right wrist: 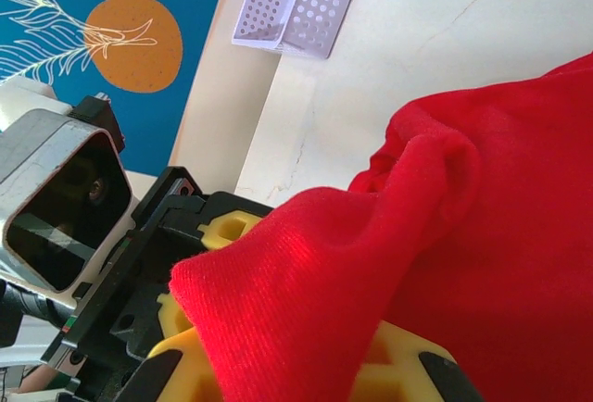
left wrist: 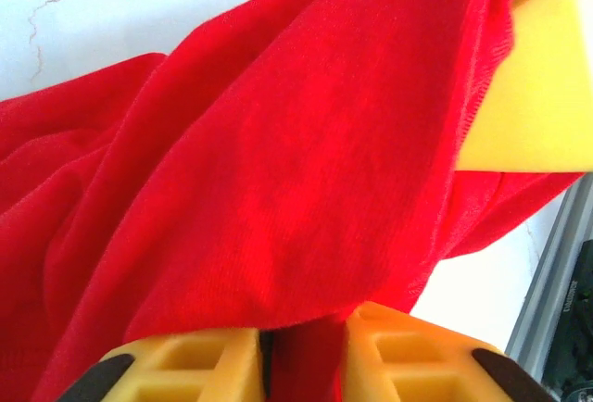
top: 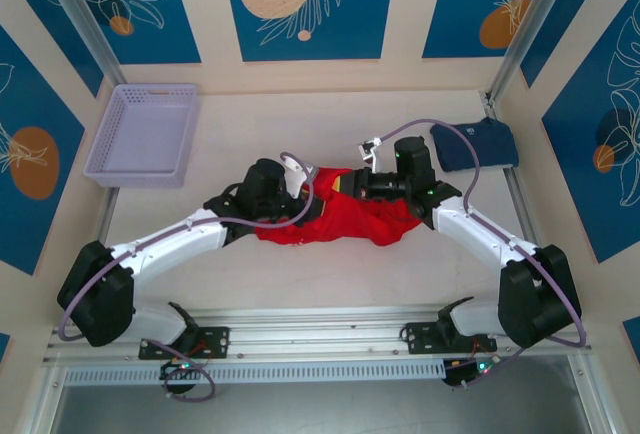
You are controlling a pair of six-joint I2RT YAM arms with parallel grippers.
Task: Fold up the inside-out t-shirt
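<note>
The inside-out t-shirt [top: 335,219] is a bright red bunch at the middle of the table, held up between both grippers. My left gripper [top: 298,192] meets it from the left. In the left wrist view its yellow fingers [left wrist: 190,363] stand close together with a fold of the red cloth [left wrist: 278,170] pinched between them. My right gripper [top: 358,184] comes in from the right, shut. In the right wrist view the red cloth [right wrist: 389,263] drapes over and hides the right gripper's [right wrist: 296,370] fingertips. The right gripper's yellow finger [left wrist: 547,87] also appears in the left wrist view.
A lavender perforated basket [top: 146,134] stands at the back left of the table [top: 330,274]. A folded navy blue t-shirt [top: 476,144] lies at the back right. Metal rails run along the near edge [top: 320,339] and the right side [top: 515,204].
</note>
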